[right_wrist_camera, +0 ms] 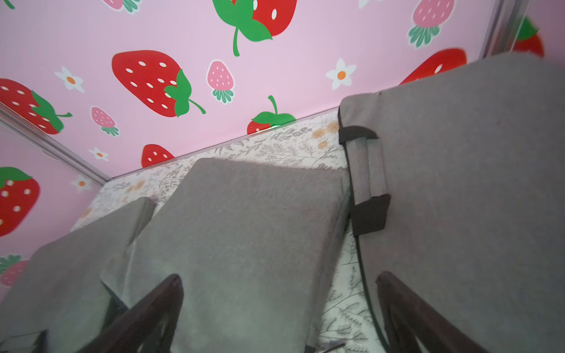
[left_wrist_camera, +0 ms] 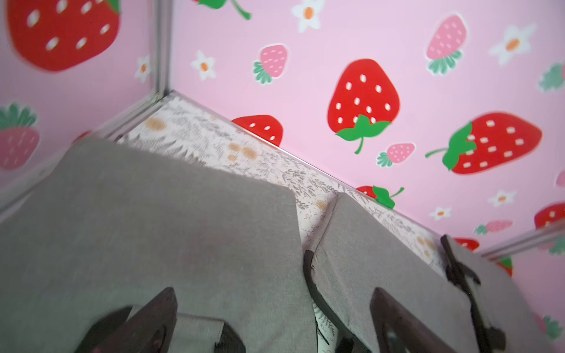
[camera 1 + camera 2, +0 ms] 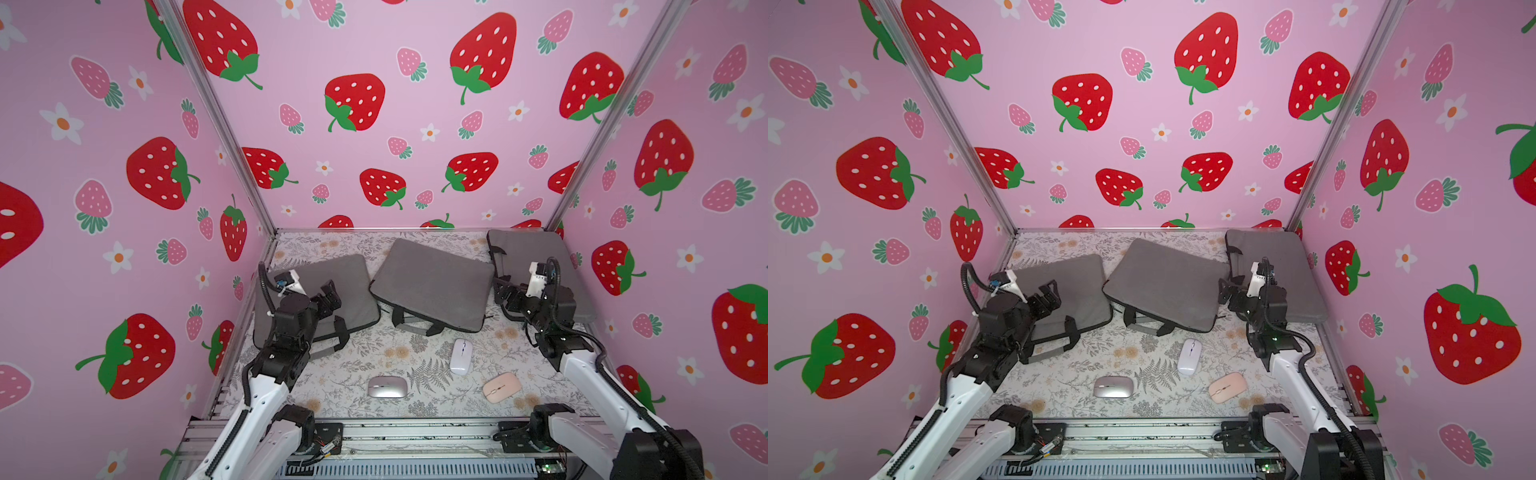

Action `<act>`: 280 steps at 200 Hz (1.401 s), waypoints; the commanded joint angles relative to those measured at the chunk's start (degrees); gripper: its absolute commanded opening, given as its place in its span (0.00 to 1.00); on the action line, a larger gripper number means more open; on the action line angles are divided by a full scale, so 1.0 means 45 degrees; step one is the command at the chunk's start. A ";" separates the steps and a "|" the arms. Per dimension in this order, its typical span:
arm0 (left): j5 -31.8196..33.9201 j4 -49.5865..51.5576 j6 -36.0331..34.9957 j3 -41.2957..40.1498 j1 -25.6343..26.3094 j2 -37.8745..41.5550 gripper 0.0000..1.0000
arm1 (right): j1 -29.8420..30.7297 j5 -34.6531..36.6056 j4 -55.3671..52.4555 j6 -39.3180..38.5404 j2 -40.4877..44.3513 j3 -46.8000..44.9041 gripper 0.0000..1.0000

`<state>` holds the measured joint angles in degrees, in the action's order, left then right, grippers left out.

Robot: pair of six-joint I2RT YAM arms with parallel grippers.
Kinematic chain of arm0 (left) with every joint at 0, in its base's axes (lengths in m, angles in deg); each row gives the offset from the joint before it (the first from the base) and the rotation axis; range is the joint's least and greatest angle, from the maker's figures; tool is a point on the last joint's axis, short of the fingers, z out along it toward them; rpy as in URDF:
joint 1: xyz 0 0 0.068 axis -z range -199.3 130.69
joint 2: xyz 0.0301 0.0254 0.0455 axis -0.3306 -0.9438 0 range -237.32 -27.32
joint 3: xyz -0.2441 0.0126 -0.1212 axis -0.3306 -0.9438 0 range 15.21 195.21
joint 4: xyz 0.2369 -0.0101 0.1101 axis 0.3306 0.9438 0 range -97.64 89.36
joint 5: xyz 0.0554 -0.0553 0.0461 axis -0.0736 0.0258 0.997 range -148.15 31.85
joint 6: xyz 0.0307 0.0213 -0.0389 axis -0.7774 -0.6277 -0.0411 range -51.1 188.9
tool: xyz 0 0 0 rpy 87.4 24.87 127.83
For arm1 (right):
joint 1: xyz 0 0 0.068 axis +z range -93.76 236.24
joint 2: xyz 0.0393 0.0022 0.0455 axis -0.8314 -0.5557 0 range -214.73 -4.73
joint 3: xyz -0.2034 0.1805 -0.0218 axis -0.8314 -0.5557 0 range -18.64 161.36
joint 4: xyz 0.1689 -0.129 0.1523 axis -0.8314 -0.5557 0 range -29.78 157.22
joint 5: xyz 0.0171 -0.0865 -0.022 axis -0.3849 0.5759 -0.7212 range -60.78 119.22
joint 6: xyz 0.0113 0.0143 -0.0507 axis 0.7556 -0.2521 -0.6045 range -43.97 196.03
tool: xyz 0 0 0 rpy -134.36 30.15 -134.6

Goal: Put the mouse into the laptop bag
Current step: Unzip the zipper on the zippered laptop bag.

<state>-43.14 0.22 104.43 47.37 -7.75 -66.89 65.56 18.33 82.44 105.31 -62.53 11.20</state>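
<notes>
As things stand, left gripper [image 3: 330, 300]: jaws spread wide, nothing in them, hovering over the left laptop bag [image 3: 353, 278].
right gripper [image 3: 503, 294]: same deal, wide and empty, over the near edge of the right laptop bag [image 3: 536, 249], with the middle laptop bag [image 3: 432, 282] just beside it.
mice: white mouse [image 3: 461, 356], silver mouse [image 3: 387, 387] and pink mouse [image 3: 501, 387] all sit on the table [image 3: 357, 365], behind both grippers toward the arm bases. White is nearest the right gripper.
bag openings: honestly can't tell if any is unzipped.
risk: I reckon a smooth, rounded shell squirts out of a pinch. A floppy bag mouth could also fold shut unless the other gripper holds it.
</notes>
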 commanded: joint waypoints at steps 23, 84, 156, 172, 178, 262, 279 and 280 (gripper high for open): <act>0.1382 0.4595 0.5075 -0.1307 -0.0145 0.2111 0.98 | 0.2434 0.0013 0.2207 0.0394 -0.1561 -0.0422 0.87; 0.2008 0.6192 0.9868 -0.3100 -0.0145 0.3326 1.00 | 0.8606 0.2740 0.2124 -0.2140 -0.5844 0.2142 0.64; 0.1988 0.2747 0.8907 -0.4424 -0.0152 0.3093 0.99 | 1.0702 0.2939 0.1020 -0.3778 -1.0060 0.5419 0.44; 0.2026 0.2023 0.9015 -0.4602 -0.0156 0.2629 0.99 | 1.0702 0.3016 0.0992 -0.4102 -1.0466 0.5655 0.43; 0.2073 0.1883 0.9160 -0.4578 -0.0163 0.2353 0.99 | 1.0702 0.2988 0.0954 -0.4255 -1.0599 0.5770 0.42; 0.2115 0.0644 0.9154 -0.3478 -0.0186 -0.0826 0.99 | 1.0716 0.4005 -0.1188 -0.5250 -1.3591 0.9000 0.32; 0.2168 0.0733 0.9066 -0.3297 -0.0187 -0.0963 0.99 | 1.0721 0.4220 -0.1365 -0.5389 -1.3960 0.9295 0.32; 0.2171 0.0763 0.9052 -0.3279 -0.0185 -0.0977 0.99 | 1.0721 0.4229 -0.1388 -0.5401 -1.3976 0.9310 0.32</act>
<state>-35.64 4.74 145.28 29.47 -8.32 -70.63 113.82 34.24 80.49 83.39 -123.23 51.16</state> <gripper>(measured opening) 0.993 0.320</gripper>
